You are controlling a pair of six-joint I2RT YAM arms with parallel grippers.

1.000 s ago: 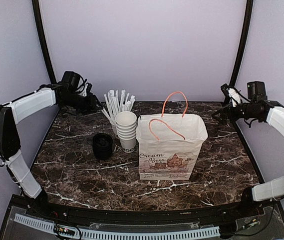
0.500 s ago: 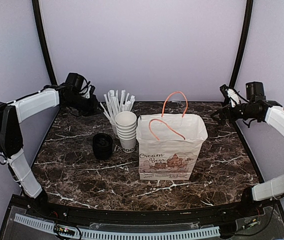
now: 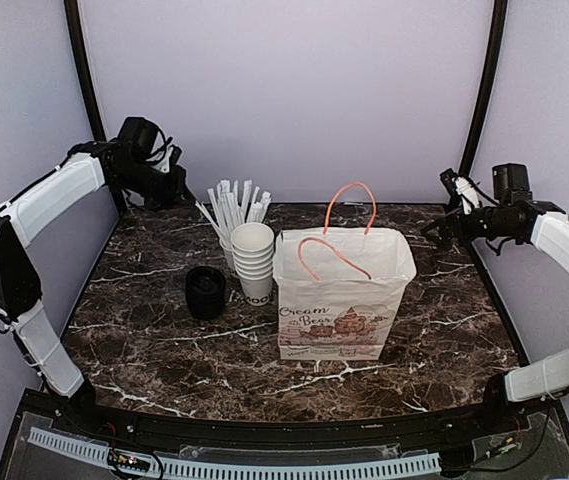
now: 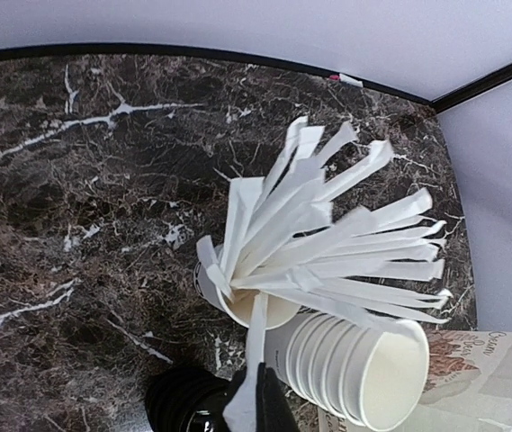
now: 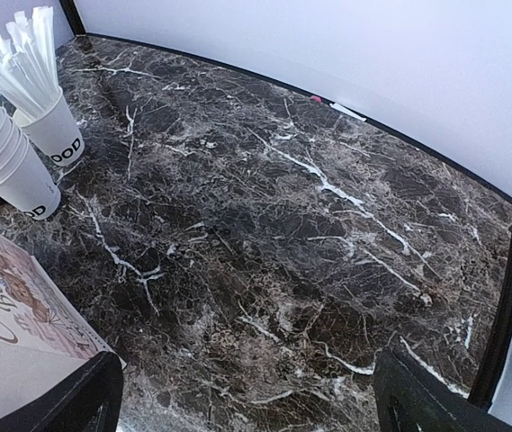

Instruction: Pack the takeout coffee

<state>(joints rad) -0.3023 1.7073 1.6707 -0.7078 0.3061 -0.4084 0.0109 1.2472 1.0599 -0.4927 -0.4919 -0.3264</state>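
My left fingers (image 4: 275,412) pinch one wrapped straw (image 4: 256,335) at the straw cup (image 3: 230,238), at 10 o'clock on the bench (image 3: 164,345). My right fingers (image 5: 76,400) are spread and empty at 3 o'clock. The takeout coffee is not visible; it may be inside the paper bag (image 3: 344,300). I judge the next move to be carrying the straw to the bag.

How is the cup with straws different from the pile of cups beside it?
The single white paper cup is stuffed with white straws; the stack of white paper cups holds nothing. The straw cup is one cup; the stack is several nested together, so it stands taller. Both are white with black lettering near the base, upright on the dark marble table.
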